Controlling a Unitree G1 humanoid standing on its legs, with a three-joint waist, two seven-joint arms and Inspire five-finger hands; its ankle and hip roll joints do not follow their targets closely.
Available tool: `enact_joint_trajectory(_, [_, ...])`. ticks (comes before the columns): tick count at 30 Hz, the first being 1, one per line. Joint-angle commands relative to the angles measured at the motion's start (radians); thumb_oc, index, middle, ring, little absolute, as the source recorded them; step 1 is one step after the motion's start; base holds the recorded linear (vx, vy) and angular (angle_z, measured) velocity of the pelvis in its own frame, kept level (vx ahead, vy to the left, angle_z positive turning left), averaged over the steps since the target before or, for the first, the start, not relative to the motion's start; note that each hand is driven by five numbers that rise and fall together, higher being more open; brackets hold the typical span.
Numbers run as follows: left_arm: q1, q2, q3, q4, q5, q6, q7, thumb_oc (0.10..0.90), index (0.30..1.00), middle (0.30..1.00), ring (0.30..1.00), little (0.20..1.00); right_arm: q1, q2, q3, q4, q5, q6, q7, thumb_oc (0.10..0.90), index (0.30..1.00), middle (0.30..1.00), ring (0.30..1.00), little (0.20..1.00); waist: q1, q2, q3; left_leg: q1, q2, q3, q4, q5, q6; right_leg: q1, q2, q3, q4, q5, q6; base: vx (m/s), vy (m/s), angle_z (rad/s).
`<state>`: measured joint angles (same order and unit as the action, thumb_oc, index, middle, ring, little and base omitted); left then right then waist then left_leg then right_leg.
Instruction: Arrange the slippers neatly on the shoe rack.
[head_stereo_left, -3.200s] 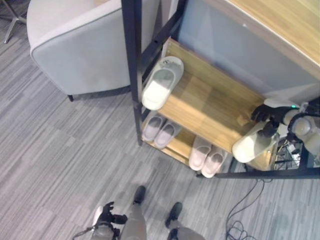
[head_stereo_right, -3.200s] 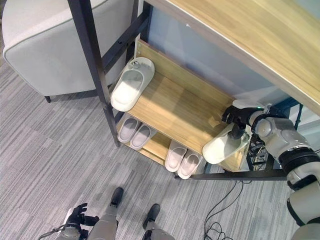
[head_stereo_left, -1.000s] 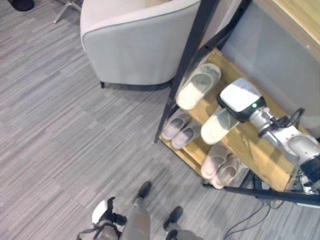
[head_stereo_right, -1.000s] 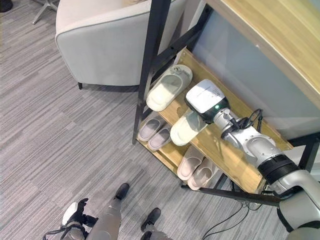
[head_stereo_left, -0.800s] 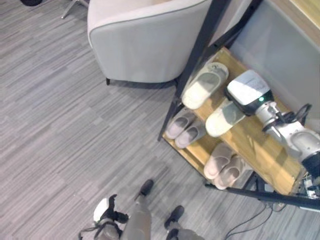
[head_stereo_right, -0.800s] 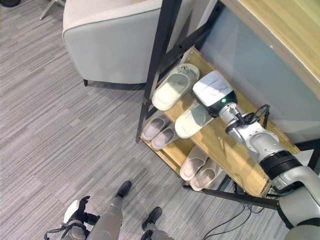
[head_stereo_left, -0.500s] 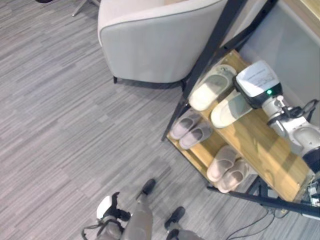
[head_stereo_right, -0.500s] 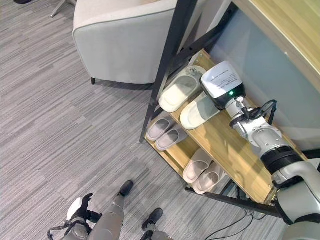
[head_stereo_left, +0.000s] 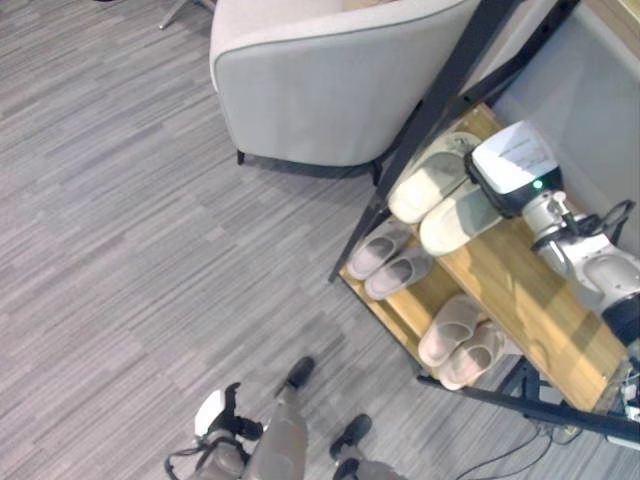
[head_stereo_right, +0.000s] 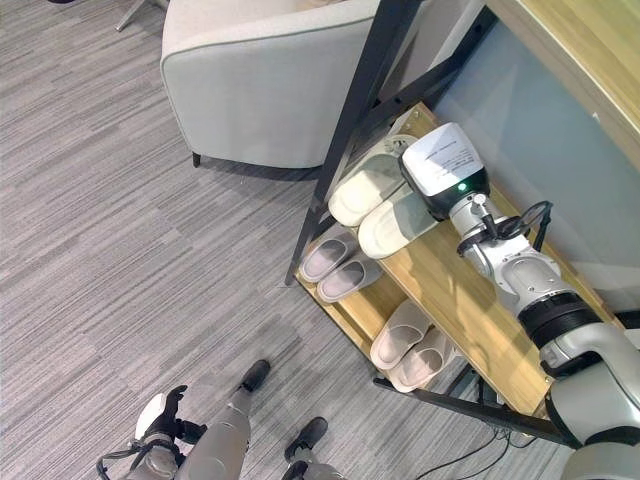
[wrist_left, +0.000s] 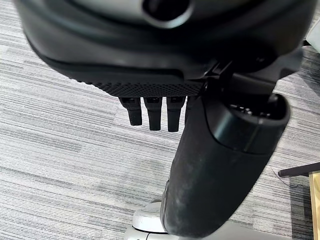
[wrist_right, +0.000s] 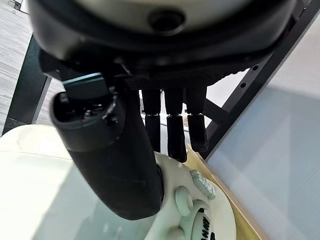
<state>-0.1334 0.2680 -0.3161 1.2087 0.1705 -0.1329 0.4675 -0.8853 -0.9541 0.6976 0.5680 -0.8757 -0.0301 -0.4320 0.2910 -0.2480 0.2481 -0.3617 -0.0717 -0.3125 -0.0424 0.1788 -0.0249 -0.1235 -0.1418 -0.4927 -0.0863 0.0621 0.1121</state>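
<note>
On the upper wooden shelf of the shoe rack (head_stereo_right: 470, 320), two pale green slippers lie side by side at the end nearest the armchair: the far slipper (head_stereo_right: 362, 188) beside the black upright, and the near slipper (head_stereo_right: 392, 224) just alongside it, their edges touching or nearly so, heels pointing out toward the floor. The right robot hand (wrist_right: 125, 165) sits at the toe end of the near slipper (the head views show mostly its white wrist housing over the slipper's strap). In the right wrist view the thumb lies down across the near slipper's pale upper and the fingers (wrist_right: 176, 137) hang fairly straight past it toward the far slipper's decorated strap; whether they grip the near slipper cannot be told.

On the lower shelf stand two pairs of pinkish-beige slippers, one pair (head_stereo_right: 340, 264) under the green ones and another pair (head_stereo_right: 412, 344) further along, each pair tidy and close together.

The left robot hand (head_stereo_left: 228, 428) hangs low over the grey striped carpet (head_stereo_left: 150, 250), holding nothing, fingers (wrist_left: 152, 112) loosely straight. A light grey armchair (head_stereo_left: 330, 70) stands just beside the rack's end.
</note>
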Motion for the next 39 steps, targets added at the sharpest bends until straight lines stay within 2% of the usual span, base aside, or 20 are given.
enact_joint_trajectory(1, [0.012, -0.010, 0.011, 0.033, 0.002, -0.031, 0.024, 0.800, 0.900, 0.900, 0.900, 0.900, -0.127, 0.013, -0.043, 0.041, 0.078, 0.058, -0.045, 0.800, 0.900, 0.900, 0.900, 0.900, -0.001, -0.002, -0.047, 0.121, -0.005, 0.083, -0.045, -0.142, 0.022, 0.000, -0.042, 0.089, 0.023, 0.019, 0.054, 0.00, 0.000, 0.00])
enact_joint_trajectory(15, [0.031, -0.013, 0.023, 0.022, -0.001, -0.029, 0.035, 0.800, 0.900, 0.900, 0.900, 0.900, -0.068, 0.061, -0.099, 0.080, 0.143, 0.052, -0.038, 0.800, 0.900, 0.900, 0.900, 0.900, -0.009, 0.005, -0.055, 0.139, -0.005, 0.081, -0.045, -0.148, 0.026, 0.011, -0.046, 0.086, 0.031, 0.013, 0.051, 0.00, 0.000, 0.00])
enact_joint_trajectory(21, [0.033, -0.022, 0.012, 0.023, 0.004, -0.031, 0.032, 0.800, 0.900, 0.900, 0.900, 0.900, -0.011, 0.094, -0.211, 0.042, 0.229, 0.033, -0.103, 0.800, 0.900, 0.900, 0.900, 0.900, -0.014, 0.015, -0.055, 0.138, -0.007, 0.081, -0.045, -0.145, 0.029, 0.009, -0.048, 0.085, 0.030, 0.016, 0.051, 0.00, 0.000, 0.00])
enact_joint_trajectory(28, [0.045, -0.031, 0.007, 0.017, 0.007, -0.034, 0.027, 0.800, 0.900, 0.900, 0.900, 0.900, 0.074, 0.142, -0.352, -0.073, 0.364, -0.024, -0.153, 0.800, 0.900, 0.900, 0.900, 0.900, -0.018, 0.027, -0.060, 0.152, -0.005, 0.087, -0.045, -0.155, 0.031, 0.016, -0.047, 0.088, 0.036, 0.008, 0.049, 0.00, 0.000, 0.00])
enact_joint_trajectory(35, [0.055, -0.034, 0.016, 0.019, 0.007, -0.033, 0.021, 0.800, 0.900, 0.900, 0.900, 0.900, 0.137, 0.149, -0.400, -0.141, 0.403, -0.066, -0.144, 0.800, 0.900, 0.900, 0.900, 0.900, -0.024, 0.028, -0.068, 0.154, -0.008, 0.085, -0.045, -0.153, 0.033, 0.016, -0.050, 0.084, 0.035, 0.010, 0.050, 0.00, 0.000, 0.00])
enact_joint_trajectory(39, [0.064, -0.037, 0.016, 0.011, 0.005, -0.033, 0.025, 0.800, 0.900, 0.900, 0.900, 0.900, 0.198, 0.196, -0.466, -0.194, 0.486, -0.100, -0.152, 0.800, 0.900, 0.900, 0.900, 0.900, -0.025, 0.031, -0.071, 0.162, -0.009, 0.085, -0.045, -0.156, 0.035, 0.022, -0.051, 0.084, 0.038, 0.008, 0.049, 0.00, 0.000, 0.00])
